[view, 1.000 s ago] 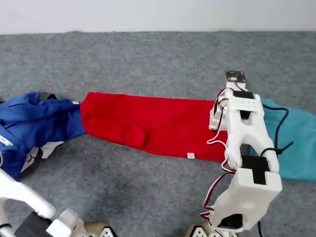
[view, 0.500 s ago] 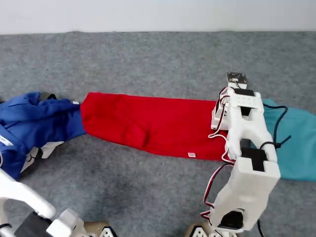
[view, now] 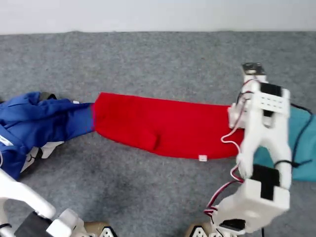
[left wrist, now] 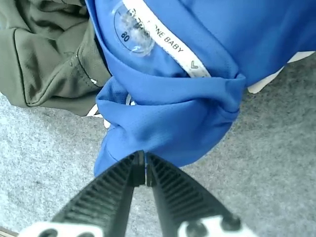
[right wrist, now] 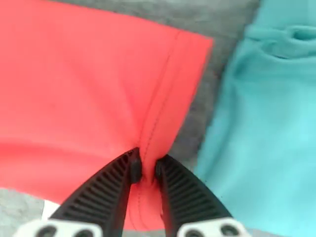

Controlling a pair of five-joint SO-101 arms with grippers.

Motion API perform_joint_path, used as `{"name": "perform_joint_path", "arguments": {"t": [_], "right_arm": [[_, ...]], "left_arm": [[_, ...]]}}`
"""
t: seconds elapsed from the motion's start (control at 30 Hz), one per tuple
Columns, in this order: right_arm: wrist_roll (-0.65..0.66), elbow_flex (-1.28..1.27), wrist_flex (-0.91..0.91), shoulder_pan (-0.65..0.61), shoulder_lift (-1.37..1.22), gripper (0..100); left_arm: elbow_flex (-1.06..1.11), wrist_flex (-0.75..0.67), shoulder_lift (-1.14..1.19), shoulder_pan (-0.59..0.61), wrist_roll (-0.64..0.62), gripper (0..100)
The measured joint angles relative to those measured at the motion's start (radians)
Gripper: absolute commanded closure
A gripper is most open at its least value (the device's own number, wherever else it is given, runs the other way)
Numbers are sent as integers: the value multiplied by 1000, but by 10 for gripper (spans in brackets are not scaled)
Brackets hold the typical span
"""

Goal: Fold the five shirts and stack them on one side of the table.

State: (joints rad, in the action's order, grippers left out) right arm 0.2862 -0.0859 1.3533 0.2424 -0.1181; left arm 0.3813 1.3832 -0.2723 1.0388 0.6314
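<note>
A red shirt [view: 163,126], folded into a long strip, lies across the middle of the grey table. My right gripper [right wrist: 145,170] is shut on a pinched ridge of the red shirt [right wrist: 89,89] near its right end, next to a teal shirt [right wrist: 256,98]. The right arm [view: 261,128] stands over that end. A crumpled blue shirt [view: 34,123] lies at the far left, its sleeve touching the red shirt's left end. My left gripper [left wrist: 143,170] is shut at the edge of the blue shirt [left wrist: 187,98], with nothing seen between its fingers.
The teal shirt [view: 303,148] is spread at the right edge. An olive garment [left wrist: 44,54] and a bit of white cloth [left wrist: 266,81] lie under the blue one. The left arm's base [view: 24,197] sits at the front left. Bare grey table [view: 158,64] stretches behind the shirts.
My right arm has moved to the right, dragging the red shirt with it. The shirt's left end still touches the blue shirt. More of the blue shirt's sleeve is uncovered.
</note>
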Motion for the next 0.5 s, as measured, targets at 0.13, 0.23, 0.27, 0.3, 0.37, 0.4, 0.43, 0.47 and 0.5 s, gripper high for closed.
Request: {"name": "perform_joint_path", "arguments": {"t": [0.13,0.23,0.27,0.3,0.37,0.4,0.43,0.47,0.5], "right_arm": [[86,0,25,52,61,991],[123,0,49,69,100,991],[130,0,69,69,112,991],[135,0,92,64,127,991],[137,25,152,29,150,991],[137,44,183,-2,164,991],[137,68,212,-37,180,991],[137,91,236,-74,195,991],[129,110,258,-114,209,991]], "left_arm": [[0,0,0,0,0,986],[0,0,0,0,0,986],[0,0,0,0,0,986],[0,0,0,0,0,986],[0,0,0,0,0,986],[0,0,0,0,0,986],[0,0,0,0,0,986],[0,0,0,0,0,986],[0,0,0,0,0,986]]}}
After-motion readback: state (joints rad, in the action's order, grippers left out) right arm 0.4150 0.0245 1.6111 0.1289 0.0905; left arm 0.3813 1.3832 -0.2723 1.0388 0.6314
